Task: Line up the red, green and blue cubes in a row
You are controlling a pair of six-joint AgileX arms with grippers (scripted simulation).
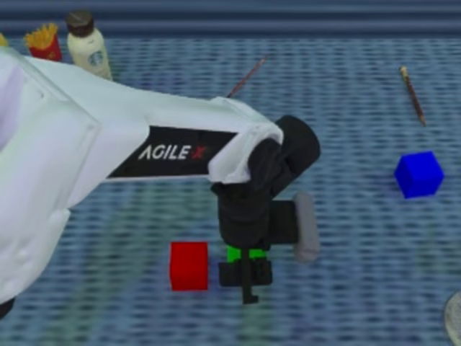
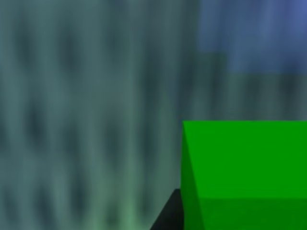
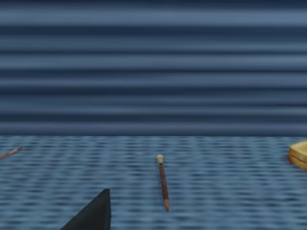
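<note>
The left arm reaches across the blue woven worktop (image 1: 360,86), its jaws (image 1: 246,268) pointing down and pinched on the bright green solid cube (image 1: 245,253), of which only a sliver shows from above. The wrist view shows the green cube (image 2: 244,172) filling one corner, a dark finger (image 2: 169,215) against its side. The bright red solid cube (image 1: 189,265) sits just beside those jaws, on the left. The deep blue solid cube (image 1: 418,174) rests well apart, toward the right. The right arm's jaws are barely in view; whether they are spread cannot be told.
</note>
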